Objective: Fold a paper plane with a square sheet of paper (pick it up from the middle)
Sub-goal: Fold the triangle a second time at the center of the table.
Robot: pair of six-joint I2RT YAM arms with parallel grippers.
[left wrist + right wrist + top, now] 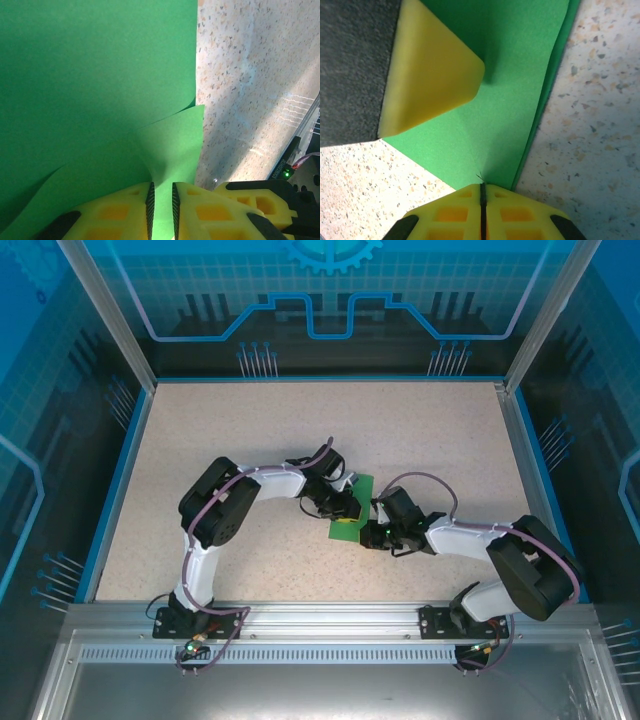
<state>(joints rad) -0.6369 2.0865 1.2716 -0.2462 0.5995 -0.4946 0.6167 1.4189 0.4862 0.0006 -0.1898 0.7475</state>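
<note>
Presently left gripper jaws are parted over the square sheet of paper (90, 90); right gripper jaws are shut at it.

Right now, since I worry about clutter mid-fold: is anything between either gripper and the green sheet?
Nothing visible is. The left gripper and the right gripper are both at the green sheet, the left's fingers parted, the right's shut. The speckled table lies around it.
</note>
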